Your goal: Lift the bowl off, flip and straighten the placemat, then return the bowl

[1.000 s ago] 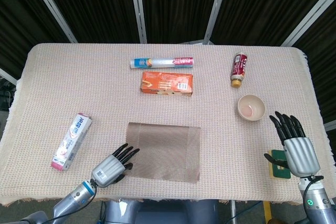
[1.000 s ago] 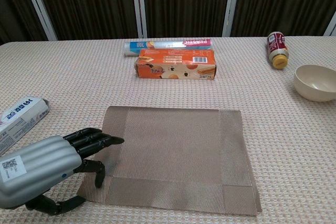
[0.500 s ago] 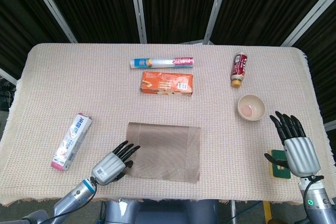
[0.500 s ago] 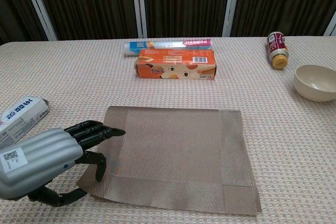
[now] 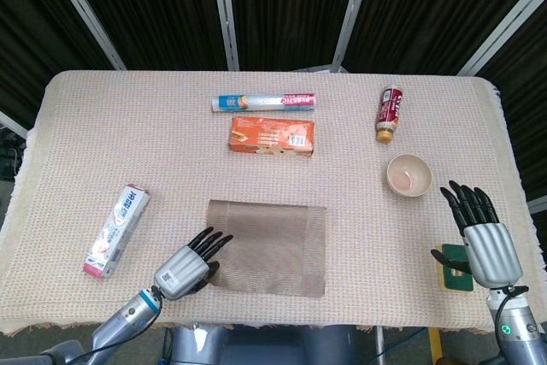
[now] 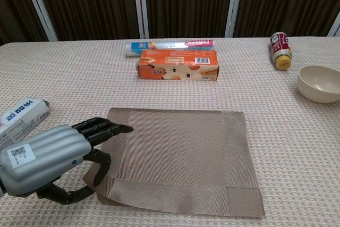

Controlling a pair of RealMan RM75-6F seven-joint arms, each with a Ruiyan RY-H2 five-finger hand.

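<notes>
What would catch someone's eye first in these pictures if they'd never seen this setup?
Likely the left hand at the near left, its fingers on the brown placemat, whose near-left corner is slightly raised. Next, the bowl standing off the mat at the right, just beyond the right hand, which hangs with fingers spread. An orange box lies behind the mat.

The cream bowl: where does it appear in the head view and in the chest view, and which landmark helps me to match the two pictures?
Head view: the cream bowl stands at the right, just below the lying red bottle and above the right hand.
Chest view: the bowl is at the right edge, partly cut off.
Shared landmark: the red bottle, just beyond the bowl in both views.
</notes>
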